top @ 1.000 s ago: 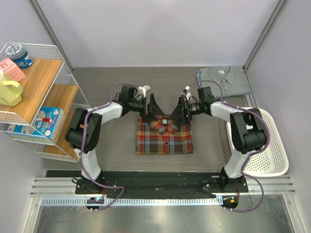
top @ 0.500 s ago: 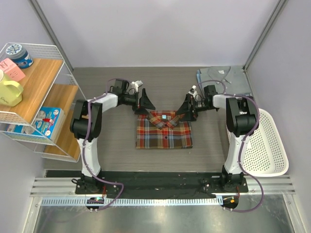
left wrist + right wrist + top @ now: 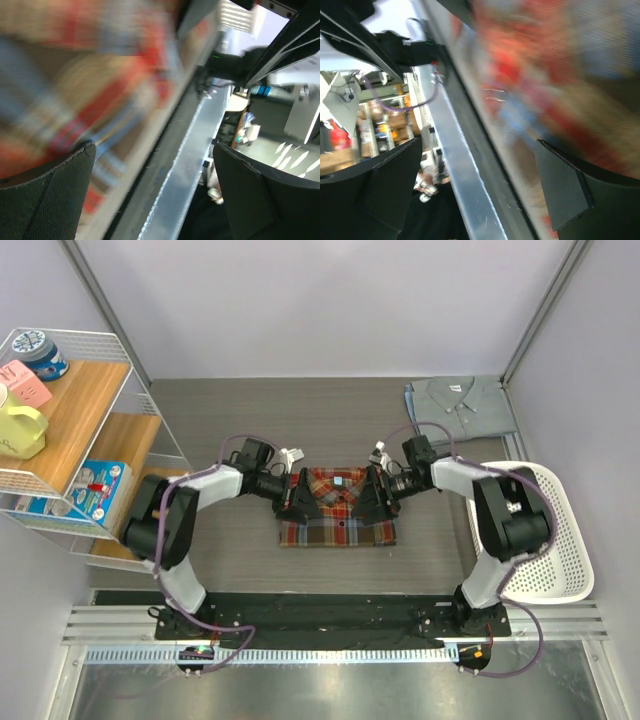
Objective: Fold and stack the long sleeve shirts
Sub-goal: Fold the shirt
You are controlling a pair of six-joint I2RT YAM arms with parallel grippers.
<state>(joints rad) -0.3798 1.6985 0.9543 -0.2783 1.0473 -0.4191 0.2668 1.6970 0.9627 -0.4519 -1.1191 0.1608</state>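
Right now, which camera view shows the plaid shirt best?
The top external view: the whole folded plaid shirt is sharp and fully in frame, with its collar on the far side. Both wrist views show only a blurred, close-up patch of its plaid, too close to show its outline or folds.

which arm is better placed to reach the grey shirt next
Right, probably. The grey shirt lies far right, nearer the right pincer; the left pincer sits across the plaid shirt from it.
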